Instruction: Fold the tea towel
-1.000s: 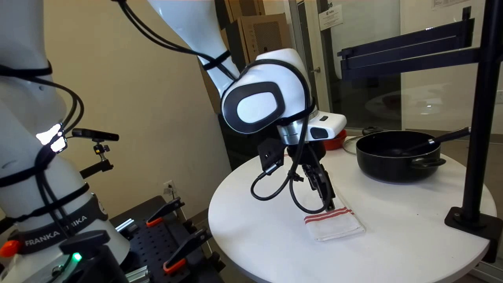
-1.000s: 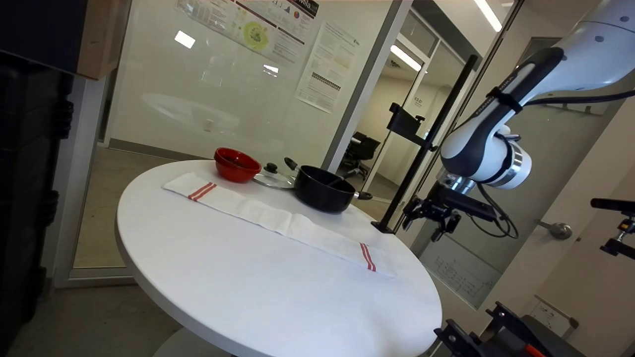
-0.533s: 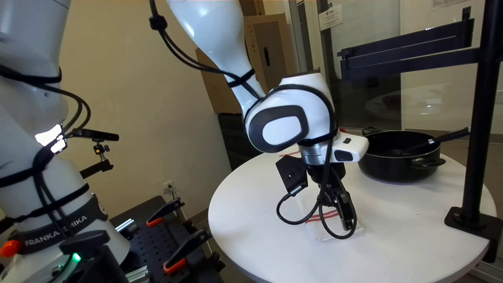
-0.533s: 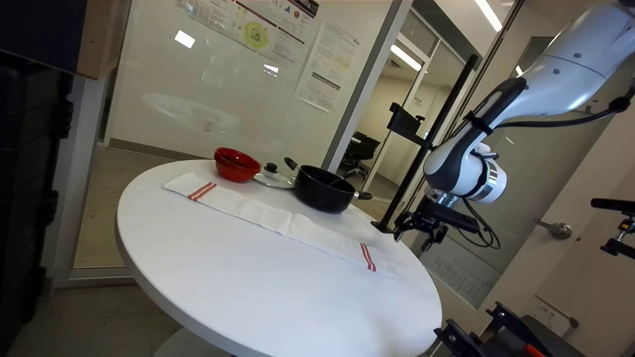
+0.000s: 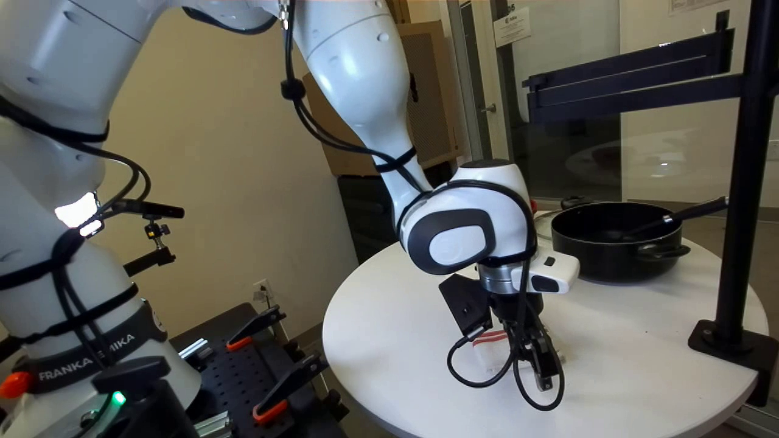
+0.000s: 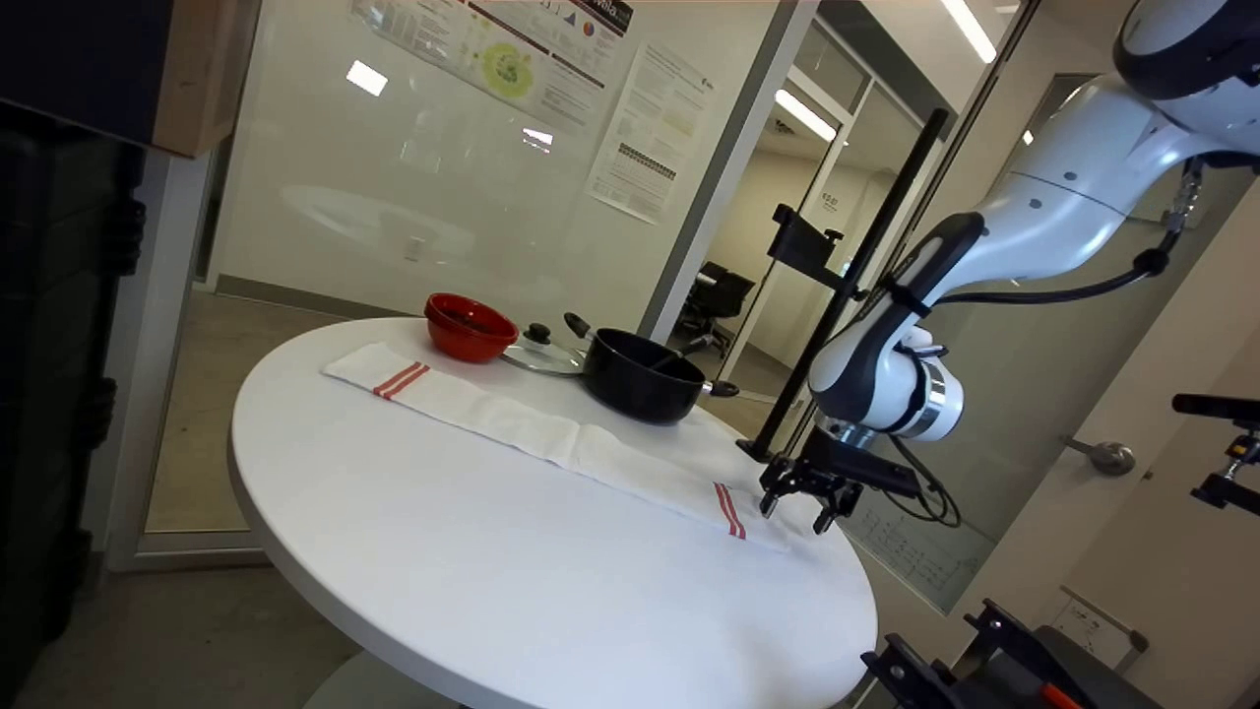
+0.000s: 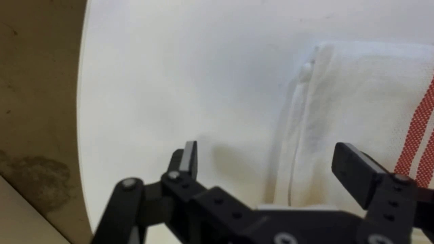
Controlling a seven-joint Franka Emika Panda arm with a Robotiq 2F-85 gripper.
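Two black fingers [image 7: 352, 173] on the gripper [image 7: 266, 159] stood spread wide, unclenched. From the wrist, the end edge of the tea towel [image 7: 366, 112] showed between them, one finger appearing over the cloth, near its red stripes [image 7: 416, 132], its partner over white tabletop [image 7: 152, 101]. In an exterior view I saw that the towel stretched away from the fingers, past the black pot [image 6: 640, 379] and glass lid [image 6: 546, 362].

Bent arm [image 5: 368, 82], end effector [image 7: 268, 159] downward, spread
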